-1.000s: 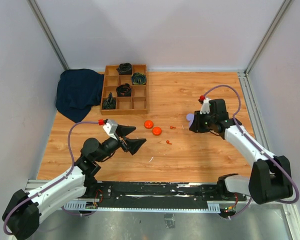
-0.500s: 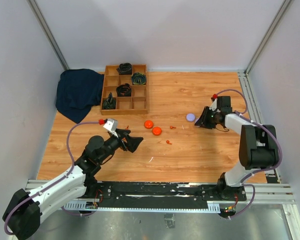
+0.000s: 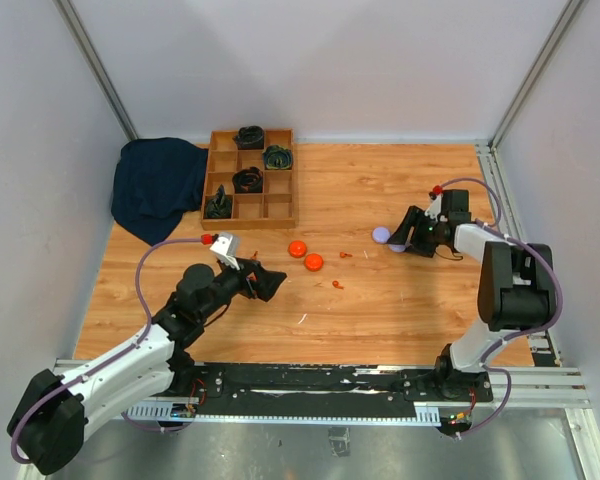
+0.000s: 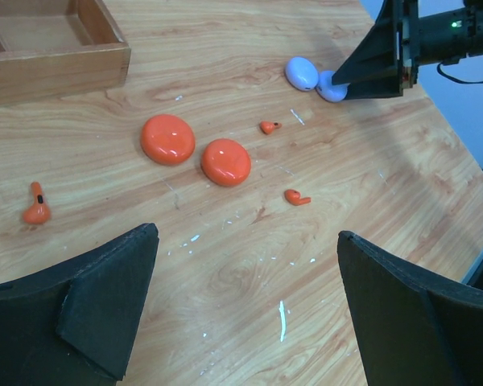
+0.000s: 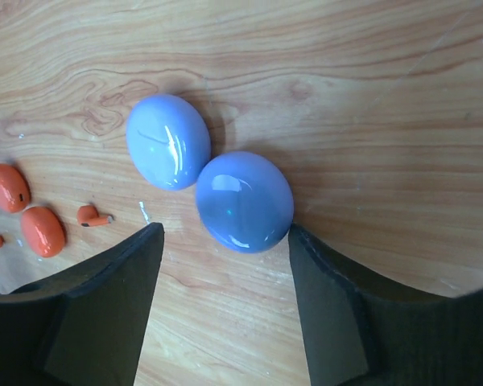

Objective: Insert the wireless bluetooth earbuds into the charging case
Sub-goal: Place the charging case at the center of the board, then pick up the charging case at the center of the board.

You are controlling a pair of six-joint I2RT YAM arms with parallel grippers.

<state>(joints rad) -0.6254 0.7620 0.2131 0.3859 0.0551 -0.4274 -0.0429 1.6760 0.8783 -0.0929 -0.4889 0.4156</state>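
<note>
Three orange-red earbuds lie on the wood in the left wrist view, at centre (image 4: 269, 126), centre right (image 4: 297, 197) and far left (image 4: 36, 207). Two orange discs (image 4: 167, 138) (image 4: 225, 161) lie between them. Two lilac discs touch each other (image 5: 167, 141) (image 5: 244, 201). My right gripper (image 5: 225, 235) is open, and the nearer lilac disc sits at its tips, against the right finger (image 5: 322, 281). My left gripper (image 4: 245, 241) is open and empty above bare wood, short of the orange things. No lilac earbud shows.
A wooden compartment tray (image 3: 248, 180) with dark items stands at the back left, beside a dark blue cloth (image 3: 155, 185). The tray's corner shows in the left wrist view (image 4: 56, 60). A metal rail (image 3: 500, 200) runs along the table's right edge.
My right arm swung out to the right and its gripper now faces left at the two lilac discs. My left gripper has drawn back a little towards its base.
</note>
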